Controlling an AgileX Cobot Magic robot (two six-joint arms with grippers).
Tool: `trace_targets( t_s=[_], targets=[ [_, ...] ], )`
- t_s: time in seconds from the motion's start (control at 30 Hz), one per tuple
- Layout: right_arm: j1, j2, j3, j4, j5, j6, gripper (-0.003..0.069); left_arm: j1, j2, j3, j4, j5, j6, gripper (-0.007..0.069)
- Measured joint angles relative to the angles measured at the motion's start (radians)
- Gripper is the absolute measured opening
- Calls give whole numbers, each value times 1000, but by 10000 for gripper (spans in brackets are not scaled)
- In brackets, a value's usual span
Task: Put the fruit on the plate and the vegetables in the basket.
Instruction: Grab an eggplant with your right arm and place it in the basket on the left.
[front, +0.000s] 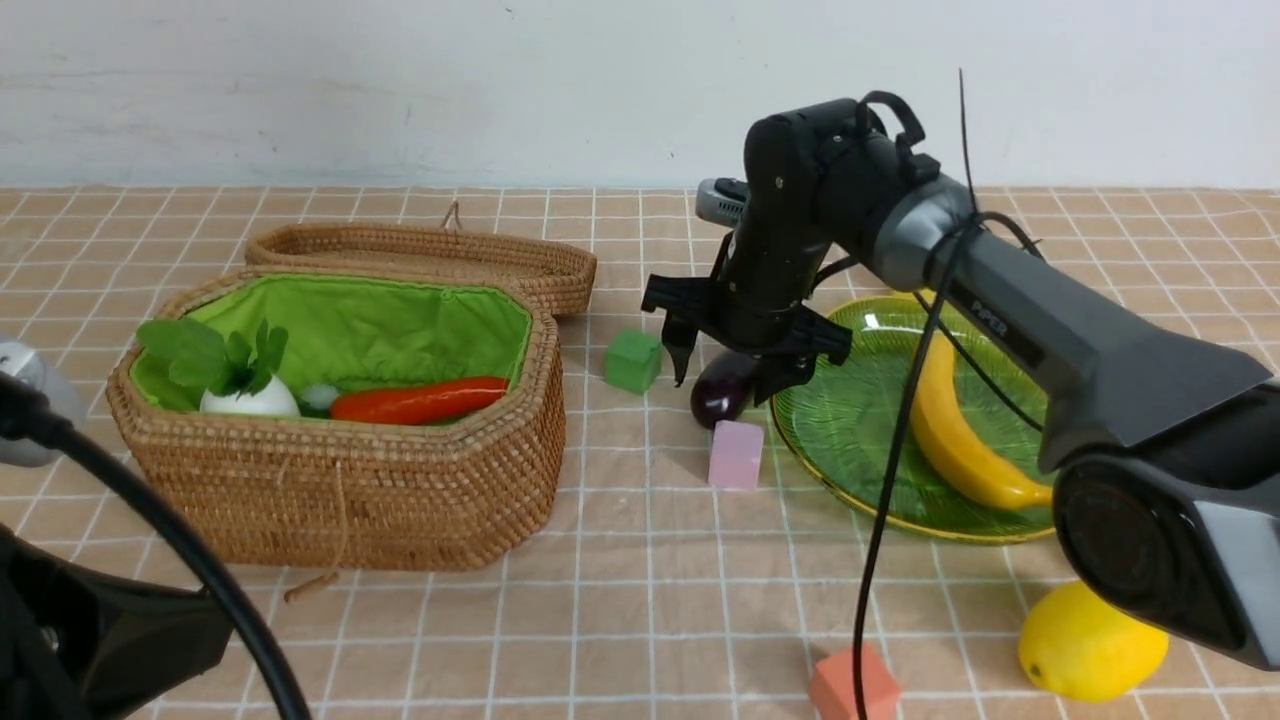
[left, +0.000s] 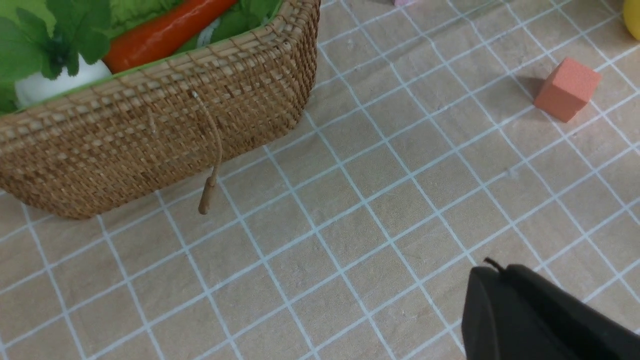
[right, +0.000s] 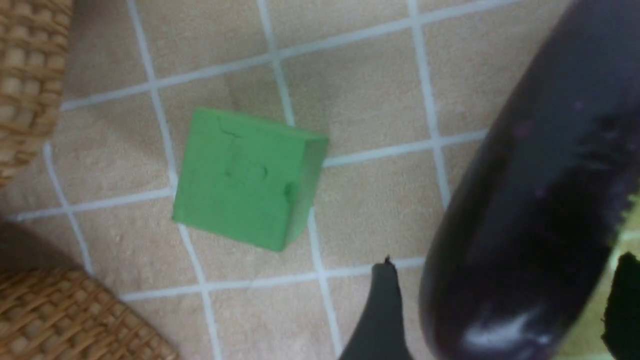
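Note:
A long dark purple eggplant (front: 720, 395) (right: 540, 200) lies on the cloth against the left rim of the green glass plate (front: 860, 420). My right gripper (front: 730, 385) (right: 502, 270) is open and straddles it, one finger (right: 380, 310) on each side with a gap showing. A banana (front: 960, 430) lies on the plate. The lemon (front: 1090, 640) (left: 632, 20) sits on the cloth at the front right. In the wicker basket (front: 340, 480) (left: 150, 125) are a carrot (front: 420, 400) (left: 165, 30) and a white radish (front: 250, 400) (left: 55, 82). My left gripper (left: 492, 270) is shut and holds nothing, over the cloth in front of the basket.
A green cube (front: 633, 360) (right: 250, 180) sits between basket and eggplant. A pink cube (front: 736, 455) is just in front of the eggplant, and an orange cube (front: 852, 685) (left: 567, 90) lies near the front edge. The flat woven lid (front: 430, 255) lies behind the basket.

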Motion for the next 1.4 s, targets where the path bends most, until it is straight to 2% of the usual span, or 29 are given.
trace_targets(
  t_s=[0.73,0.87,1.0,1.4],
  targets=[
    [0,56,-8,20,-83,7,570,0,-2,0,-3,0,2,-13],
    [0,58,-8,20,-83,7,533,0,-2,0,-3,0,3,-12],
    [-1,58,-8,23,-93,7,447,0,-2,0,-3,-4,3,-12],
    [-1,58,-8,17,-90,-31,440,0,-2,0,-3,-8,3,-12]
  ],
)
